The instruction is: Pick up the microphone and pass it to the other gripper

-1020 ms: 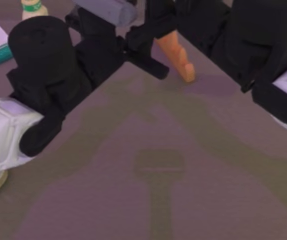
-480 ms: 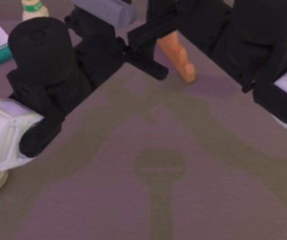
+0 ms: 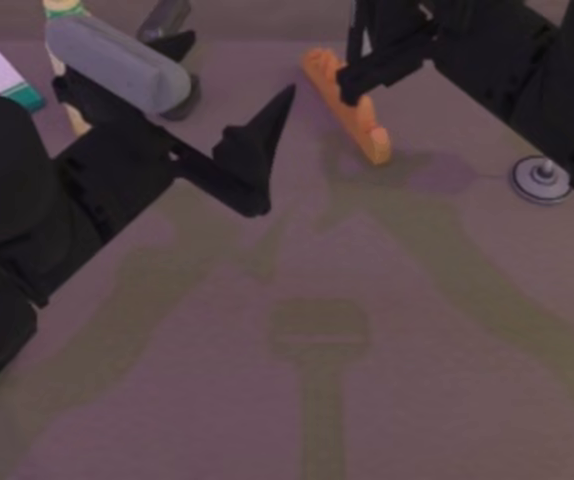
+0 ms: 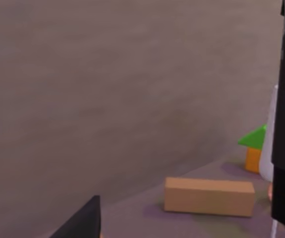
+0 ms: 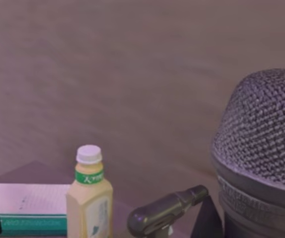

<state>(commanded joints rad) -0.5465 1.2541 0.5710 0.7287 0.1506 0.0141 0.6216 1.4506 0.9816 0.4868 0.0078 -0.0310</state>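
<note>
Top view: the left gripper (image 3: pixel 272 150) hangs over the left side of the matte purplish-grey table (image 3: pixel 417 350). Its long, pointed black fingers are spread wide with nothing between them.

The right gripper (image 3: pixel 362 75) is at the far edge, above a long orange block (image 3: pixel 347 105). It is closed around the slim black-handled microphone (image 5: pixel 261 148), whose rounded silver mesh head fills one side of the right wrist view, its weave plain to see.

Farther off in that view stand a pale plastic bottle with a white cap and green band (image 5: pixel 89 198), a flat white book with a teal spine (image 5: pixel 28 210) and a thick dark grey tool (image 5: pixel 165 213).

A small round silver disc (image 3: pixel 542 178) sits near the table's right edge.

The left wrist view shows a tan cardboard-like box (image 4: pixel 209 196) and a green-roofed orange toy block (image 4: pixel 254 146) before a plain, faintly streaked grey-brown wall.
</note>
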